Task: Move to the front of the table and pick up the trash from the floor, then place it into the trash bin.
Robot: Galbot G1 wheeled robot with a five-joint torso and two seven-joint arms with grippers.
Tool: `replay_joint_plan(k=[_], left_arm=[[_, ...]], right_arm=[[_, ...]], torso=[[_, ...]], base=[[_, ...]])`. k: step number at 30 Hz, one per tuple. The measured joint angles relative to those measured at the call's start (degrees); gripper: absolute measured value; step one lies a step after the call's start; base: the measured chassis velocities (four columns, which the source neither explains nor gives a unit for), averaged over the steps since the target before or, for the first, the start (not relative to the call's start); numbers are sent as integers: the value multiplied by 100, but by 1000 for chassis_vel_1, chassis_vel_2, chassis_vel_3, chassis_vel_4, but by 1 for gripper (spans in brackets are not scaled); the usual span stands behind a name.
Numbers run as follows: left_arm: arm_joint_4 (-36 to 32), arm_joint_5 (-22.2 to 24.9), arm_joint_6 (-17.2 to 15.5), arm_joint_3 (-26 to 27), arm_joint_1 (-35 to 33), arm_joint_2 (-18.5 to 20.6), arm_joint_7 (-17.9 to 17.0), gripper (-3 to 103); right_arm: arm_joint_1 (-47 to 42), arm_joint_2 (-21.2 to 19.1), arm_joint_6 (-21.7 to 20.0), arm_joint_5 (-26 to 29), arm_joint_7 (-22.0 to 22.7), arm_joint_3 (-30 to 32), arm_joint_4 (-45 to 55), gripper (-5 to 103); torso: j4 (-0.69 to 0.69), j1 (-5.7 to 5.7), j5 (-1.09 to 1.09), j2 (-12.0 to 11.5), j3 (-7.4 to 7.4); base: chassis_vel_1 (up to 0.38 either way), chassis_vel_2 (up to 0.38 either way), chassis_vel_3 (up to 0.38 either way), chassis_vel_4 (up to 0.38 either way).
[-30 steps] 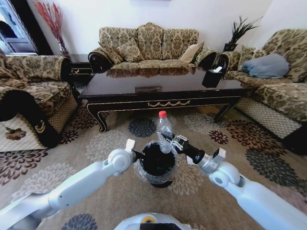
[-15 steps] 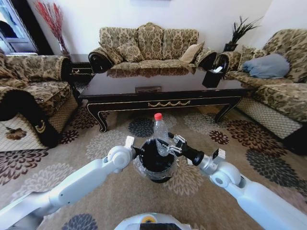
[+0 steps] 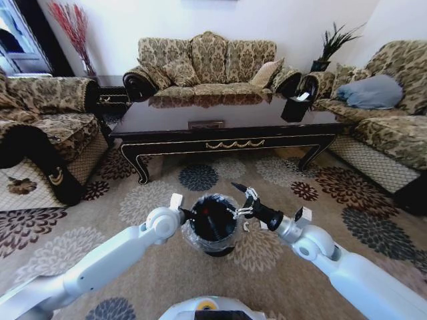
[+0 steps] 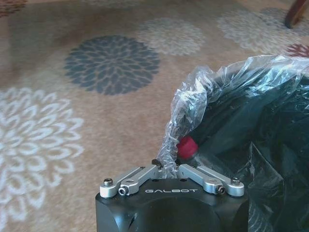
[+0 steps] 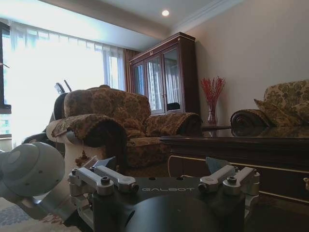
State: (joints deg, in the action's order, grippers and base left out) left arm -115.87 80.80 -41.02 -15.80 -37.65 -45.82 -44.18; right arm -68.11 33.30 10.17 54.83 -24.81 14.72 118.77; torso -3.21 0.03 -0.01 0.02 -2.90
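Head view, item one: left gripper, at the near-left rim of the trash bin. On the left wrist camera its jaws look drawn together on the crinkled liner at that rim, so I log it as pinching the bin's edge. Item two: right gripper, poised over the bin's right rim, fingers spread wide and holding nothing. Item three: the bin itself, round, black, standing on the flowered carpet between the two arms. A red cap shows inside it behind the liner. I take it for a bottle top, though I cannot see the body. Item four: a small pale scrap on the carpet just beside the bin's right side, which I judge to be trash not yet binned. It looks thin, light and limp. I would pinch it from straight above, across its narrow middle, pressing lightly into the pile so it does not skate away. The liner is slippery film and would tear or slide if tugged. Item five: the table, beyond the bin, with a black tissue box on its right end. Item six: a patterned sofa against the far wall.
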Motion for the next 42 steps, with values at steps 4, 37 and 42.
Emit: replay_joint_plan(k=[4, 37, 42], left_arm=[[-66, -50, -5, 418, -325, 136, 63, 2], [-564, -245, -16, 1914, -1748, 872, 651, 2], [-609, -237, -14, 1950, -1831, 882, 601, 1]], right_arm=[[101, -108, 27, 35, -22, 16, -204, 100], [2035, 482, 726, -2416, -1777, -1399, -6308, 100], [2711, 850, 922, -2651, -1913, -1776, -7088, 100]], torso=[[0, 0, 1, 0, 0], [-2, 0, 3, 0, 0], [3, 0, 1, 0, 0]], base=[[0, 0, 0, 0], [0, 0, 0, 0], [0, 0, 0, 0]])
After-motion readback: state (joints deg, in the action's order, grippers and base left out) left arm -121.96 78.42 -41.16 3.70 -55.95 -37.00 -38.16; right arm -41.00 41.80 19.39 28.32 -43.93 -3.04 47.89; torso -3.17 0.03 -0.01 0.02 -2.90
